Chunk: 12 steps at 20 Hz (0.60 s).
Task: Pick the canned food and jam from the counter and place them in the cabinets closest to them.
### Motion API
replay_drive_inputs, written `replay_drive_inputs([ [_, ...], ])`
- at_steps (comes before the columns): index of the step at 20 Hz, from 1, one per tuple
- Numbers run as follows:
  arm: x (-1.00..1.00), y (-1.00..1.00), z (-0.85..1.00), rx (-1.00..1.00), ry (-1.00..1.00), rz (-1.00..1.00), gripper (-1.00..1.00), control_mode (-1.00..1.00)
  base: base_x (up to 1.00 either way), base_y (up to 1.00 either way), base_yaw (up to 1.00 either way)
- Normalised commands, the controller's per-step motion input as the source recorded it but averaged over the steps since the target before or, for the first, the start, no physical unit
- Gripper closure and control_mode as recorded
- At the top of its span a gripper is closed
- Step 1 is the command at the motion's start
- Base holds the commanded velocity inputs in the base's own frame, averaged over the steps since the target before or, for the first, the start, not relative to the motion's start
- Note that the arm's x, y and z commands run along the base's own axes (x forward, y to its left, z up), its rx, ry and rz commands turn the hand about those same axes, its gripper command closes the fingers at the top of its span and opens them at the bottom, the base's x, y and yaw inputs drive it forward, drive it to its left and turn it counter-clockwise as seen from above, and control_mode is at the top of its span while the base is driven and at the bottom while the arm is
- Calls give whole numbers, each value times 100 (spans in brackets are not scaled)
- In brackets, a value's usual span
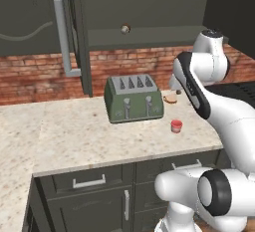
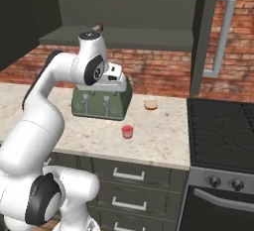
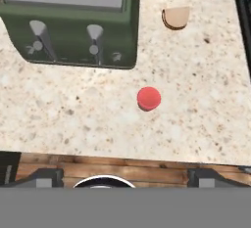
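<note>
One jar on show: the jam [image 3: 148, 98], small, red, upright on the table [image 1: 74, 141], near the front edge and just in front of the green toaster's [image 1: 133, 98] right end, not touching it. Tool [image 3: 125, 177] hangs high above, looking straight down; the two fingertips [image 3: 46, 177] sit wide apart at the bottom of the hand view with nothing between them, so open and empty. The jam is off-centre from the tool's line, up and a bit right in that view.

Risks, near to far:
- Table front edge is close to the jam; a sideways nudge on descent could roll it off.
- Jar is tiny; a descent that isn't centred likely clips the lid and tips it.
- Toaster stands close behind; a finger coming down on that side may hit its front or levers.
- Tan round disc [image 2: 151, 104] lies further back right, well apart, low risk.
- Cabinet [image 1: 149, 7] above is dark grey, with a door [image 1: 82, 32] standing open edge-on by its pale handle [image 1: 63, 32]; lifting the jam up could catch the door or shelf lip.
</note>
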Motion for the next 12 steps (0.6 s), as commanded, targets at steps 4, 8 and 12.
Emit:
replay_drive_inputs([
  [4,20,-5,-35,0,18,-1,-100,-100,0,0,0],
  [8,9,-12,-32,1,10,0,-100,-100,0,0,0],
  [12,2,-14,-28,1,1,0,-100,-100,0,0,0],
])
